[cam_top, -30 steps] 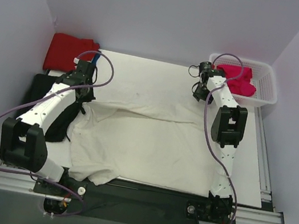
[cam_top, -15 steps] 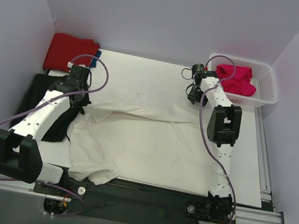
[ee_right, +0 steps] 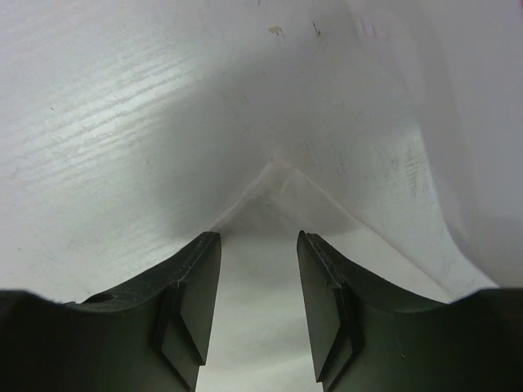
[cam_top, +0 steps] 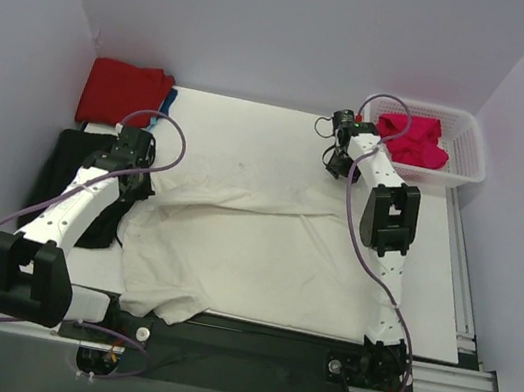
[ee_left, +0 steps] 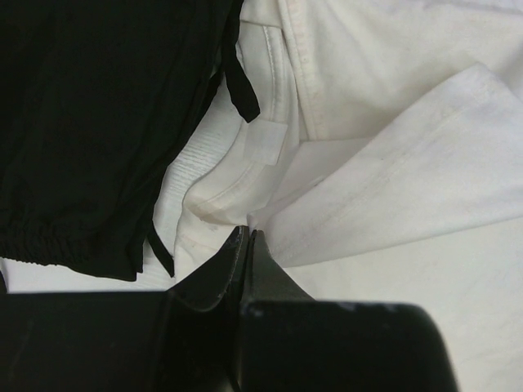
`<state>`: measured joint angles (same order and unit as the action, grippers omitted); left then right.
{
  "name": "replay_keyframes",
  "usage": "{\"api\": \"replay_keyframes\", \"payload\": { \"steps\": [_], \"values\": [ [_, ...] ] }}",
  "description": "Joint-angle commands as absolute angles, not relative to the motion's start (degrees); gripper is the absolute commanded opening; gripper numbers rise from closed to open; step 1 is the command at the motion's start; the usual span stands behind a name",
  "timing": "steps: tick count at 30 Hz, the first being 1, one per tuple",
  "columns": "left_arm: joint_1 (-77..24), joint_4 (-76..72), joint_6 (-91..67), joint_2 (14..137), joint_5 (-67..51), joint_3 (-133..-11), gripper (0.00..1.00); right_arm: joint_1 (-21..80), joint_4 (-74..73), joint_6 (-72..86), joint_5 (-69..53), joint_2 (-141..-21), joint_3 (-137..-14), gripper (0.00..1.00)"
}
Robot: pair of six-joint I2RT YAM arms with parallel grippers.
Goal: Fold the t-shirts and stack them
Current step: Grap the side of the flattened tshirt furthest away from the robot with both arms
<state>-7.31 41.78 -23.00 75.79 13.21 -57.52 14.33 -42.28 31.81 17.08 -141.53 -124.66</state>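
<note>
Robot lab test cell, plain lilac walls (cam_top: 291, 29), white table (cam_top: 253, 129), aluminium rail frame (cam_top: 442, 382) along near edge.

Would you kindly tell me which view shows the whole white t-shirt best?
Top external: the white t-shirt lies there nearly whole. Left wrist shows only its collar region; right wrist, just one corner ahead of the fingers.

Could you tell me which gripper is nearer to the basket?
Right. The right gripper hovers just left of the basket; the left gripper is far across the table, at the shirt's left edge.
</note>
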Motion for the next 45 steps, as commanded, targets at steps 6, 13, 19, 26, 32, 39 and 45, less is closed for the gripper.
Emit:
{"api": "replay_keyframes", "payload": {
  "steps": [6,13,19,26,32,39,45],
  "values": [
    [-6.07,43.15,-21.8,73.39,13.1,-56.6,0.0,15.12,-42.71,32.96,17.76,-144.75,-130.69,0.43],
    [-5.62,43.68,-22.06,72.16,12.92,-55.9,0.0,15.12,-42.98,33.05,17.14,-146.07,-130.52,0.43],
    [-4.66,44.3,-22.15,70.93,13.1,-55.63,0.0,15.12,-44.74,34.1,16.7,-146.51,-129.38,0.21],
    [-3.6,44.74,-21.89,69.7,12.66,-56.34,0.0,15.2,-45.53,34.19,17.05,-145.64,-127.71,0.0],
    [-3.25,42.45,-20.92,72.15,11.51,-60.11,0.0,14.68,-45.53,33.57,19.33,-140.73,-126.39,0.0],
    [-3.16,37.88,-19.6,84.26,8.89,-74.16,0.0,10.56,-45.61,32.26,21.18,-132.81,-124.81,0.0],
    [-3.16,34.2,-20.21,96.21,3.18,-88.65,0.0,8.26,-45.44,30.85,21.36,-129.03,-125.24,0.0]
  ]
}}
